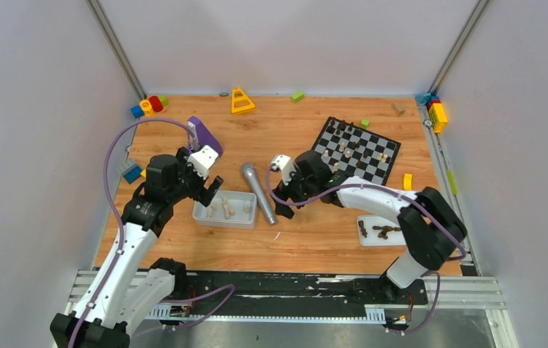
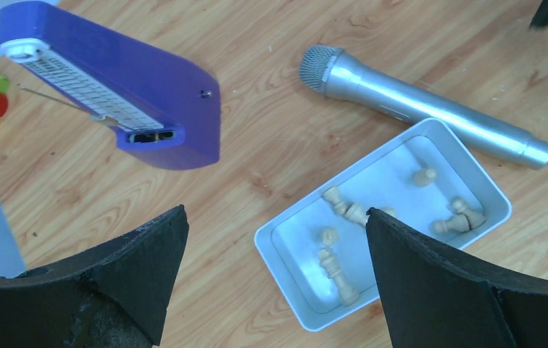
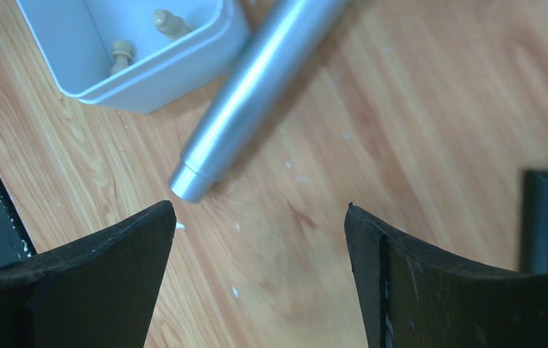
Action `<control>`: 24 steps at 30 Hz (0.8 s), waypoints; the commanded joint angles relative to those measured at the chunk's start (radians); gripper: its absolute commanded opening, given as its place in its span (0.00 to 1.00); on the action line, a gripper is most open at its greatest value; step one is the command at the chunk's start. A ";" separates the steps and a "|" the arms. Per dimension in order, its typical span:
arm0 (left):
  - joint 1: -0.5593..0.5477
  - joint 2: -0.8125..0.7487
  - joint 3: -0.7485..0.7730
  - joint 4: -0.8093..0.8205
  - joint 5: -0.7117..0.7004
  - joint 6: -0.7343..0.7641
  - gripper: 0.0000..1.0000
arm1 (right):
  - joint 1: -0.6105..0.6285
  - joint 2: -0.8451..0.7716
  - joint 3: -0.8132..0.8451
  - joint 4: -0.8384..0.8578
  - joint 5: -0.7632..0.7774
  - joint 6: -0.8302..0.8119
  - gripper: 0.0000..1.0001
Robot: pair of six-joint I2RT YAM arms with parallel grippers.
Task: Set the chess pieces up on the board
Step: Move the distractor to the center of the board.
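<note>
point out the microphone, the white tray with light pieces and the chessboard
microphone (image 2: 430,114), left wrist view, on its silver handle
white tray (image 2: 383,177), left wrist view, on its bare floor
chessboard (image 1: 367,171), top external view, on bare squares by its near edge

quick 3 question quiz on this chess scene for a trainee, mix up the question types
1. True or false: the left gripper holds a chess piece.
2. What lies between the tray of light pieces and the right gripper?
A. microphone
B. toy block
C. dark pawn
3. Which gripper is nearer the board?

Key:
1. False; it is open and empty above the tray.
2. A
3. The right gripper.
</note>
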 commanded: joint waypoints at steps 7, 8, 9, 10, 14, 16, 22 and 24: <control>0.031 -0.025 -0.003 0.049 -0.078 0.004 1.00 | 0.153 0.180 0.113 0.041 0.064 0.058 0.87; 0.031 -0.026 -0.002 0.050 -0.078 0.002 1.00 | 0.164 0.194 0.118 0.041 0.076 0.059 0.87; 0.031 -0.027 -0.002 0.051 -0.080 0.002 1.00 | 0.171 0.208 0.124 0.042 0.092 0.062 0.86; 0.031 -0.031 -0.002 0.054 -0.081 0.002 1.00 | 0.179 0.225 0.132 0.042 0.111 0.065 0.85; 0.033 -0.036 -0.008 0.060 -0.083 0.002 1.00 | 0.189 0.302 0.181 0.032 0.222 0.074 0.70; 0.033 -0.035 -0.007 0.063 -0.083 0.001 1.00 | 0.186 0.336 0.210 0.014 0.273 0.065 0.61; 0.033 -0.033 -0.004 0.067 -0.078 -0.001 1.00 | 0.147 0.376 0.306 -0.007 0.337 0.034 0.41; 0.033 -0.035 -0.004 0.068 -0.078 -0.001 1.00 | 0.129 0.413 0.362 -0.021 0.344 0.021 0.38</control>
